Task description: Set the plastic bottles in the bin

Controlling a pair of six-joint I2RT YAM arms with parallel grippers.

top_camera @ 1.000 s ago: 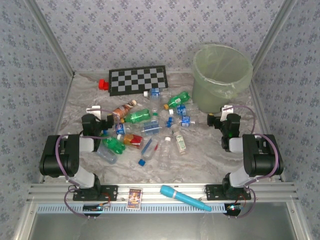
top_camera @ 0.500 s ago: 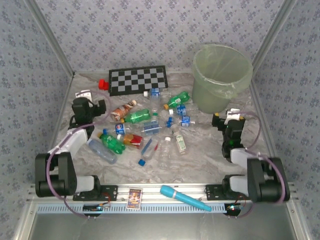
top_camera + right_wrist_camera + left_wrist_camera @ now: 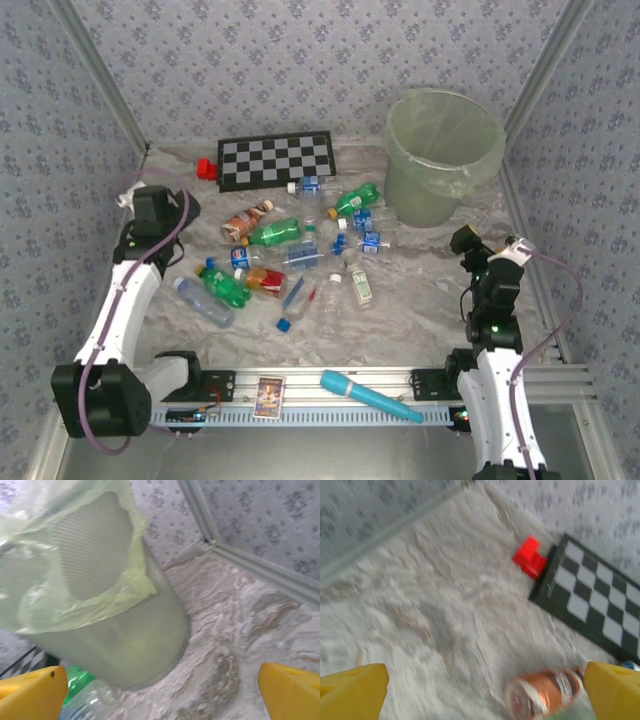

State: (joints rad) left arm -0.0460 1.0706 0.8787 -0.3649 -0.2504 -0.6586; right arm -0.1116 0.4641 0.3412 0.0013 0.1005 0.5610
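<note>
Two tools gape wide apart, each holding nothing.
The left tool [image 3: 150, 200] hangs near the marbled white worktop's [image 3: 420, 290] left edge and the right tool [image 3: 467, 240] near its right edge. Small crushed clear, green and brown plastic bottles [image 3: 275, 233] litter the middle, and the large translucent pale-green bin [image 3: 425, 190] stands in the far right corner.

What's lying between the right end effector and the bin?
Just bare marbled table; the top external view shows that short gap between the right end effector and the bin.

Marbled table [image 3: 420, 300] carries scattered plastic bottles [image 3: 275, 232], bin [image 3: 430, 190], checkerboard [image 3: 277, 160] (red block [image 3: 207, 168] beside it)
</note>
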